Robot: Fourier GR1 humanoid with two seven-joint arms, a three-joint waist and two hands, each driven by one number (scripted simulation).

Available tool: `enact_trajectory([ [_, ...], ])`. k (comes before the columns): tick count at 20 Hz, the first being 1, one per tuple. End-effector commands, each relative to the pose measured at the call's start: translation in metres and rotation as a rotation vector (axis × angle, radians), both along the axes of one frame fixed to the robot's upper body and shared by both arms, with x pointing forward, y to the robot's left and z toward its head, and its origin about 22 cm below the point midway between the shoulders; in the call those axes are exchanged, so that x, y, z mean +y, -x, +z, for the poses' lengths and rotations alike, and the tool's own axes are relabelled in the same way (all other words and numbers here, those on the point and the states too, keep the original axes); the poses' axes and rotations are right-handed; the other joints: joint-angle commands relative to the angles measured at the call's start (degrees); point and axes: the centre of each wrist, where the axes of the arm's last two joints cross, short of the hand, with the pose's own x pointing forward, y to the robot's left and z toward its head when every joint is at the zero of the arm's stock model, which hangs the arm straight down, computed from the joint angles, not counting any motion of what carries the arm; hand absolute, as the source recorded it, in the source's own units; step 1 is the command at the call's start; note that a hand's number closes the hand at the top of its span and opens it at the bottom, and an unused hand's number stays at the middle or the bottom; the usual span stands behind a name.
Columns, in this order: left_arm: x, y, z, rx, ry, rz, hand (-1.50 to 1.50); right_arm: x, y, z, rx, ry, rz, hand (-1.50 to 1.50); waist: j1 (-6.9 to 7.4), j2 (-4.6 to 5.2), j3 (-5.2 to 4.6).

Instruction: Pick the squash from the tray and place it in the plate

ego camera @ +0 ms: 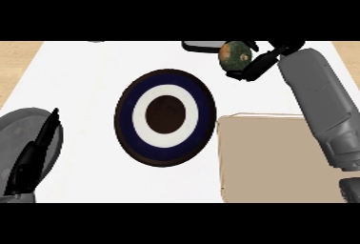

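One squash, rounded and mottled, sits curled in the right hand, above the counter beyond the tray. It looks hard, smooth, likely slippery; hold its widest middle. Left hand rests open; plate waits.

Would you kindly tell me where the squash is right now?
In the head view the squash is at the upper right, held in the right robot hand, beyond the tan tray and up and right of the plate.
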Motion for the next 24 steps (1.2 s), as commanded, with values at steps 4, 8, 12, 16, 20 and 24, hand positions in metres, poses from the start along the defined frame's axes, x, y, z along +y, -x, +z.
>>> enact_trajectory([
  [4,-0.005,-0.003,0.014,-0.013,-0.009,0.002,0.0,0.094,0.007,-0.003,0.091,0.094,0.113,1.5,-0.02,-0.06,0.0],
  [8,0.015,0.004,-0.01,0.013,-0.004,0.02,0.0,0.126,0.025,-0.032,0.11,0.167,0.154,1.5,-1.09,-0.22,-0.04],
  [12,0.006,0.01,-0.002,0.024,0.001,0.01,0.0,0.145,0.032,-0.045,0.132,0.208,0.162,1.5,-0.46,-0.11,-0.01],
  [16,-0.011,-0.007,0.003,-0.013,-0.019,-0.004,0.0,0.16,0.038,-0.054,0.164,0.25,0.2,1.5,0.64,0.08,-0.01],
  [20,-0.004,-0.009,0.012,-0.006,-0.012,-0.035,0.0,0.148,0.044,-0.088,0.377,0.195,0.076,-1.5,1.71,0.21,-0.01],
  [24,-0.002,-0.009,0.006,0.013,-0.009,-0.023,0.0,0.168,0.049,-0.072,0.389,0.209,0.08,-1.5,1.17,0.12,-0.02],
])
